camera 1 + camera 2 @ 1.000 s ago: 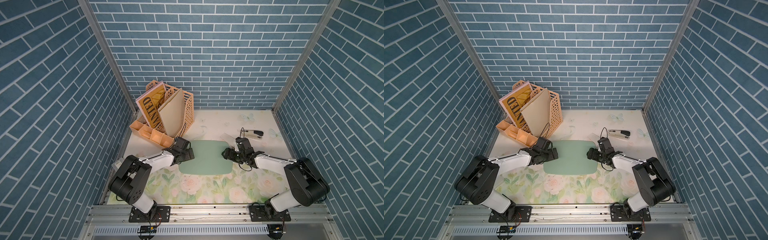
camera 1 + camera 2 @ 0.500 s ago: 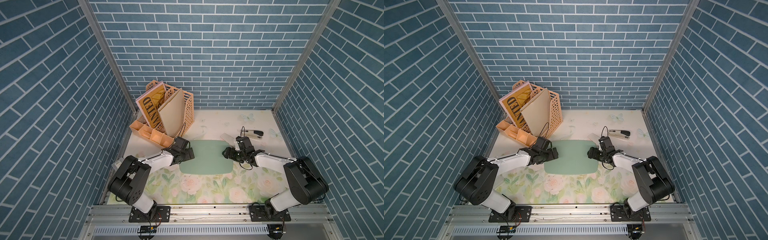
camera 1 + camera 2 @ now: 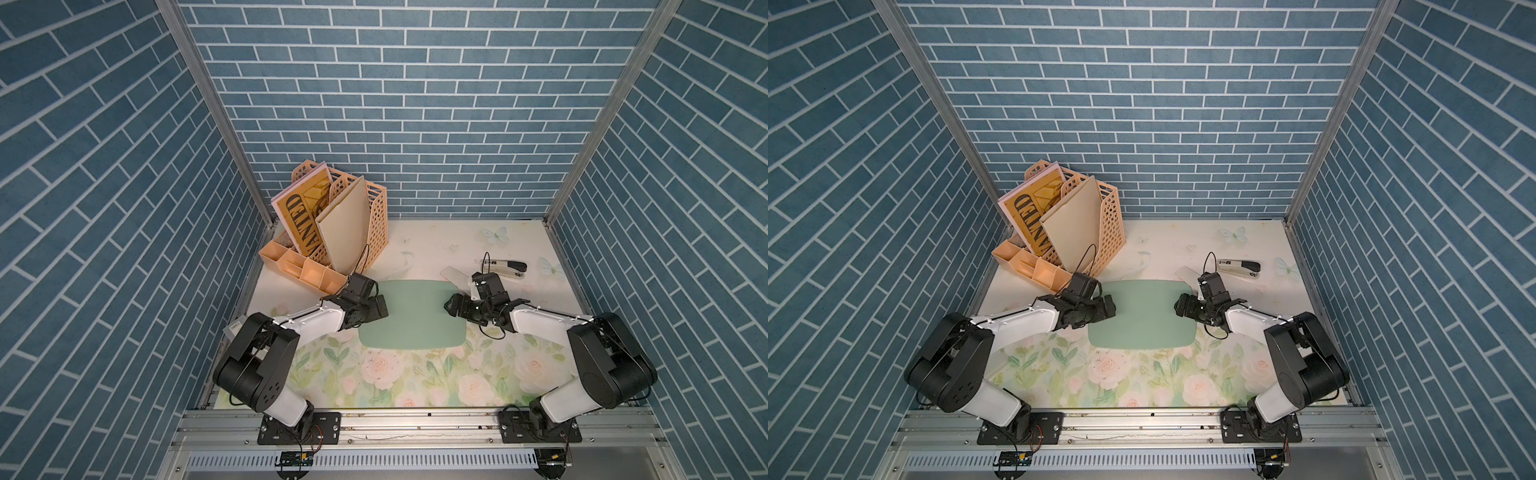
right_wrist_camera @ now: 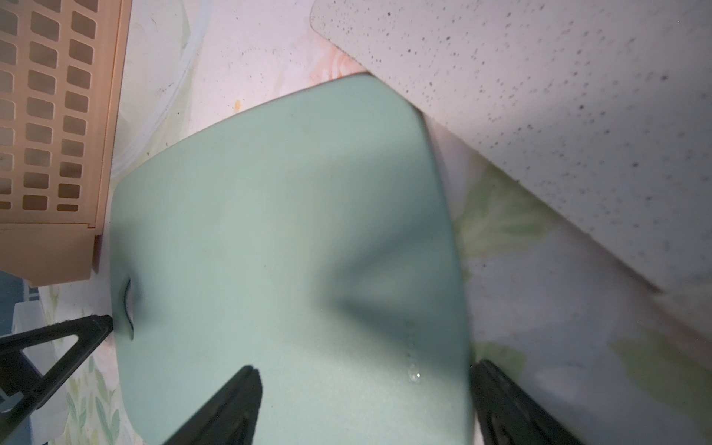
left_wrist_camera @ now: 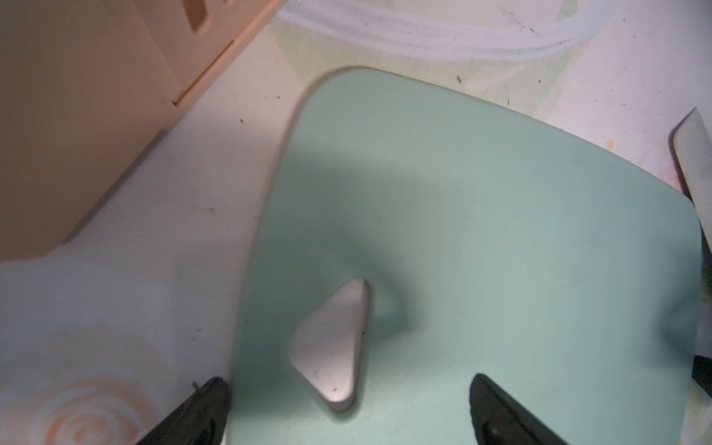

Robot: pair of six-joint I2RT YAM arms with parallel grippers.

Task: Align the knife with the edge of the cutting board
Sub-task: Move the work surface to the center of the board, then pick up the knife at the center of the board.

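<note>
My right tool (image 4: 366, 370) is spread wide and grips nothing. One finger (image 4: 231, 408) hangs over the cutting board (image 4: 269, 231). The other (image 4: 501, 404) is just outside the board's right short edge, above the counter (image 4: 558, 327), so the jaws straddle that edge. I cannot tell whether either finger touches down.

My left tool (image 5: 348, 379) is also spread and empty. It straddles the opposite short edge, with the triangular handle hole (image 5: 331, 346) between its fingers.

In both top views the two tools (image 3: 380, 307) (image 3: 453, 305) face each other across the mint-green board (image 3: 411, 316), which lies flat on the flowered counter (image 3: 415, 374).

The knife (image 4: 539, 115) lies at the board's far right corner. Its broad, pale, speckled blade meets that corner and slants away from the right edge, not parallel to it. I cannot tell whether it overlaps the corner or only touches it. From above, only part of the blade (image 3: 455, 275) shows; my right wrist covers the rest.

A stapler (image 3: 505, 267) lies beyond the knife. A peach file rack (image 3: 376, 224) stands in the far left corner, close to my left wrist.
</note>
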